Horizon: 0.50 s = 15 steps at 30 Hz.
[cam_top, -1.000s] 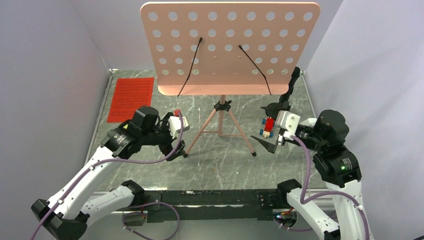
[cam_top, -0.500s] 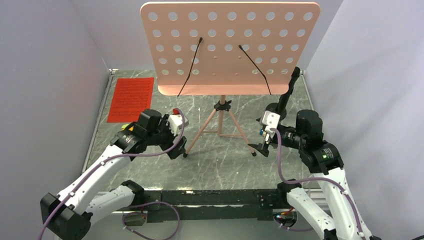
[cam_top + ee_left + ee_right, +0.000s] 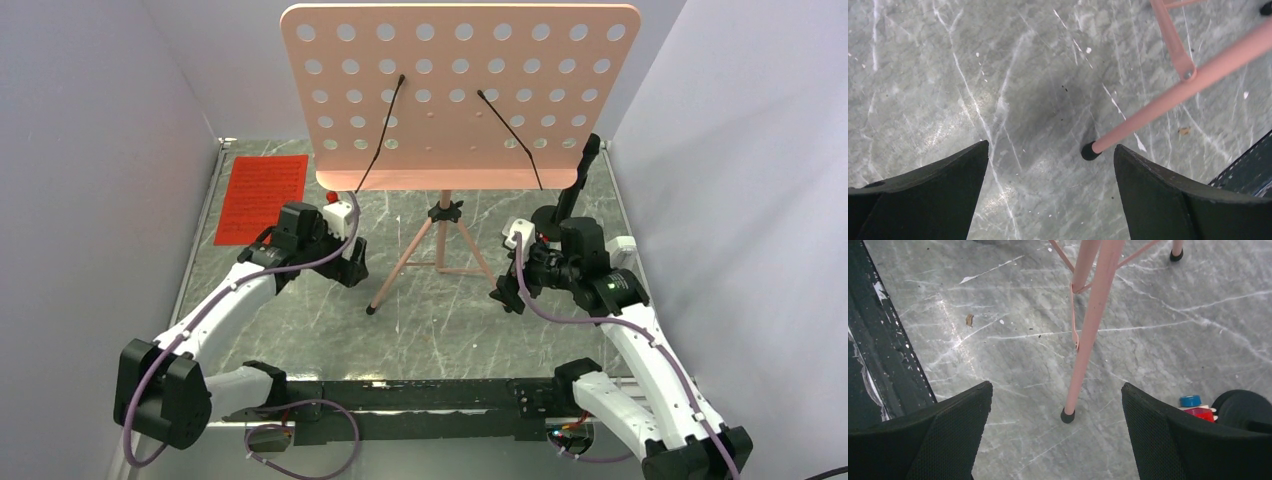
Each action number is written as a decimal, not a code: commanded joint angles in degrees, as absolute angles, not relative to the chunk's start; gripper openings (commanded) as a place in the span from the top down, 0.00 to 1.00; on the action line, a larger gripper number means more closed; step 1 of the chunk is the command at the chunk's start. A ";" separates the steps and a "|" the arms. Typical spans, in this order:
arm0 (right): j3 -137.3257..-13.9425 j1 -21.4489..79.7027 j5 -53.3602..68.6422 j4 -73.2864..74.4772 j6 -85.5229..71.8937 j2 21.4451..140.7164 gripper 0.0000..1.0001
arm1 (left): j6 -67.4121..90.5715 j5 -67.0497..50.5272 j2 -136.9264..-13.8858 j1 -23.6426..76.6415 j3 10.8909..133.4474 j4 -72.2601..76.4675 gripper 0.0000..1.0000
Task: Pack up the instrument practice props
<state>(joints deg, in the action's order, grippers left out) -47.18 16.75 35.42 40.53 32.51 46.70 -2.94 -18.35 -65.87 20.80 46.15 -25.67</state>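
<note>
Overhead, the music stand (image 3: 460,100) is upright at the middle of the surface (image 3: 440,330). Its post is vertical, and its wide perforated desk runs left to right with its face toward the arms. Two legs splay toward the near side. The left one ends in a black foot (image 3: 371,310), while the right one runs down behind the right fingers (image 3: 503,297), so its foot is hidden there. A third leg cannot be made out. The sheet music (image 3: 262,197) lies flat at the far left, its long side pointing away from the arms and its near right corner covered by the left arm. The left fingers (image 3: 352,268) are dark and hard to read just beside the left leg.

From the left wrist, the left fingers (image 3: 923,200) are spread wide. A pink leg (image 3: 1188,80) slants down from the upper right to its foot (image 3: 1090,151). That foot shows in the gap, just beside the right-hand finger and not touching it.

From the right wrist, the right fingers (image 3: 933,435) also stand wide apart. A leg (image 3: 1088,340) drops almost straight down the gap to its foot (image 3: 1067,415), clear of both. Small toy blocks (image 3: 1195,407) peek out behind the right-hand finger, partly cut off.
</note>
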 commanded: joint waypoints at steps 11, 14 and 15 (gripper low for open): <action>-42.97 16.98 20.83 34.79 16.81 44.78 0.00 | 11.51 -16.94 -69.46 15.92 48.51 -18.05 0.01; -44.45 16.96 12.98 36.35 13.45 45.08 0.00 | 11.78 -12.99 -69.79 15.91 50.26 -18.41 0.01; -45.07 17.01 10.37 36.84 13.11 45.42 0.00 | 11.80 -11.74 -70.13 15.90 50.80 -18.43 0.01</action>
